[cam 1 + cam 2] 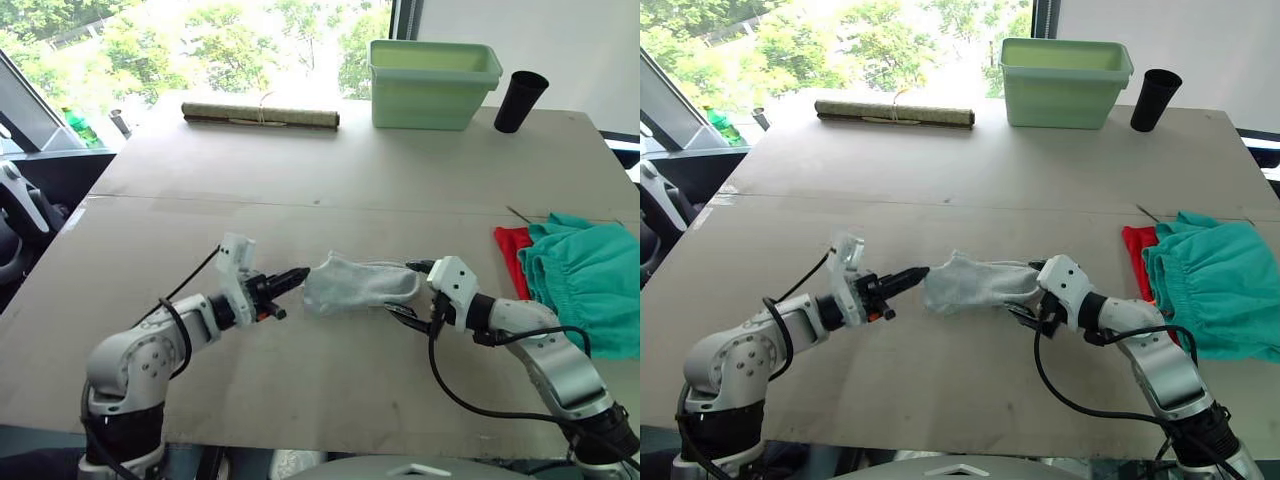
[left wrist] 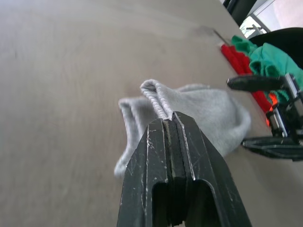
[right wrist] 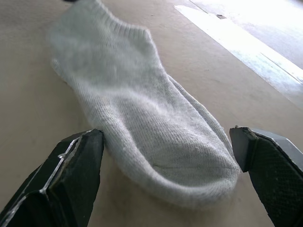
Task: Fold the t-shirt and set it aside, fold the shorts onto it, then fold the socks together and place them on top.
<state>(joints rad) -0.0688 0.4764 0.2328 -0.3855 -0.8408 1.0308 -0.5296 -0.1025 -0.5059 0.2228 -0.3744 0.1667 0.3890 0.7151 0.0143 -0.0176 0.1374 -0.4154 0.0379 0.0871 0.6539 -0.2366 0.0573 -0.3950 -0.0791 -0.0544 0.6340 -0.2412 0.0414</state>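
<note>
Both grippers are working at the socks (image 1: 358, 284) right now, mid-table on the brown table (image 1: 330, 180). The socks are lying stacked, looking like one grey-white bundle, cuff end pointing to the robot's left and toe end to its right.

Left gripper (image 1: 297, 273) is sitting with its fingers pressed together, pinching the ribbed cuff edge; the left wrist view is showing a little fold of the cuff poking up right at the fingertips (image 2: 171, 124). Right gripper (image 3: 168, 142) is hanging wide open at the toe end, one finger on each side of the toe and not touching it, as far as I can tell.

Off at the right edge of the table the shorts (image 1: 590, 275) are lying in a teal heap on top of the t-shirt (image 1: 511, 257), with just a red strip of it peeking out on the side nearer the socks. Both are well apart from the socks.

Along the far side there's a rolled mat (image 1: 260, 116), a pale green bin (image 1: 433, 83) and a black cup (image 1: 520, 101) just beside the bin.
</note>
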